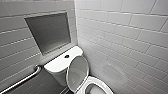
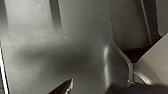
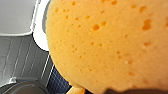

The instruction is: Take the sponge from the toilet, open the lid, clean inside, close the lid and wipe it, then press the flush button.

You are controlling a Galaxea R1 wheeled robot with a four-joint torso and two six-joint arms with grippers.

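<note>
The white toilet (image 1: 61,64) stands in the corner with its lid (image 1: 77,72) raised against the tank. The oval bowl rim (image 1: 100,86) lies open below the lid. The small dark flush button (image 1: 66,56) sits in the middle of the tank top. In the right wrist view the orange porous sponge (image 3: 107,45) looms very close to the camera, held by my right gripper. Beside it the white toilet rim (image 3: 41,30) shows against the tiled wall. In the left wrist view a dark fingertip (image 2: 65,87) hangs over a smooth grey surface with nothing in it.
White tiled walls close in on the right and behind. A flat grey panel (image 1: 48,31) sits above the tank. A metal grab bar (image 1: 22,80) runs along the left wall. A round grey object (image 3: 22,87) lies on the floor near the toilet.
</note>
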